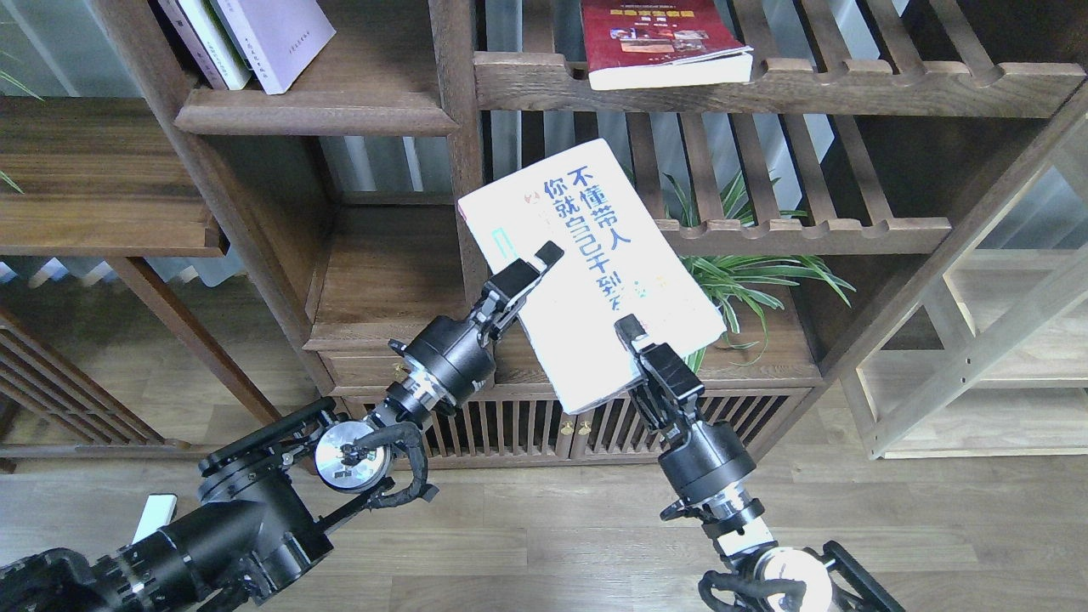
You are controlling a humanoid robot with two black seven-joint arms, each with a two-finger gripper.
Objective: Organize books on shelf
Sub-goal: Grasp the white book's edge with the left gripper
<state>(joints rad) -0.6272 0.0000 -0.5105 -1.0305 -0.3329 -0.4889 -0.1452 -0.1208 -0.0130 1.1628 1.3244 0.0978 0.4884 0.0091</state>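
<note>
Green spider plant under slatted shelves; wood-plank floor below.

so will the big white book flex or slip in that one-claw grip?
White book looks like a thick paperback, so probably some sag. The left claw pinches only its edge; the glossy-looking cover could slip.

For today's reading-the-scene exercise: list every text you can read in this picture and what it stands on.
"不懂带人 你就自己干到死": dark-blue characters on the large white book, held by the left gripper.
Red book: yellow title, too blurred.
Lavender book: spine print too small.
</note>
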